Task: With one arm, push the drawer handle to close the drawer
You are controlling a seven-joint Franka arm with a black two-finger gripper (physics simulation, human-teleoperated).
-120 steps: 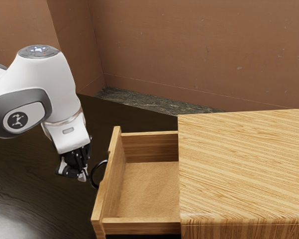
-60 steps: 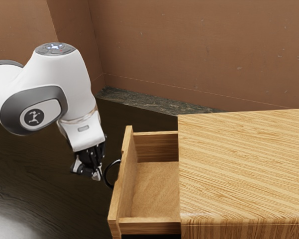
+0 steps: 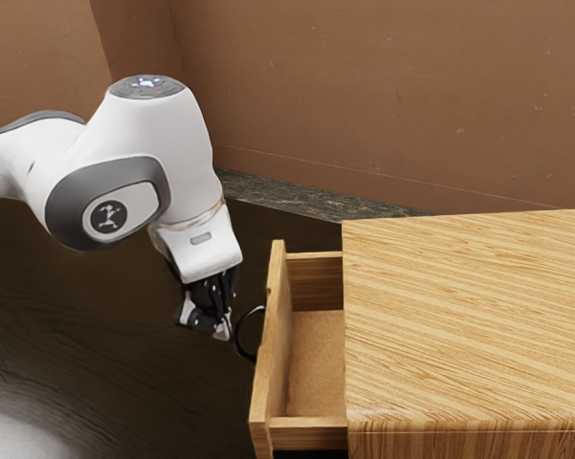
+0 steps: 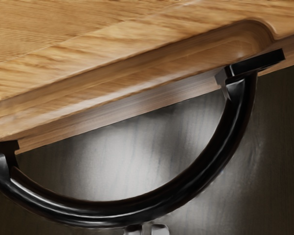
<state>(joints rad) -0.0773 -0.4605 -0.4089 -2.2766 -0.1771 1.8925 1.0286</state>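
Ext. cam is standing off to the arm's [image 3: 187, 134] side, higher than the cabinet [image 3: 469, 316], & is looking down at a slant, w/ the wall [image 3: 392, 96] rising behind. It's sitting well back, so arm, drawer [image 3: 316, 368] & cabinet are all fitting in. Wrist cam is riding on the hand [image 3: 222, 329], hanging v. close over the handle [image 4: 137, 210] & front board [image 3: 272, 363], & is facing down past them to the dark surface [image 4: 279, 147]. Both cams are sharing handle, front board & some dark surface.
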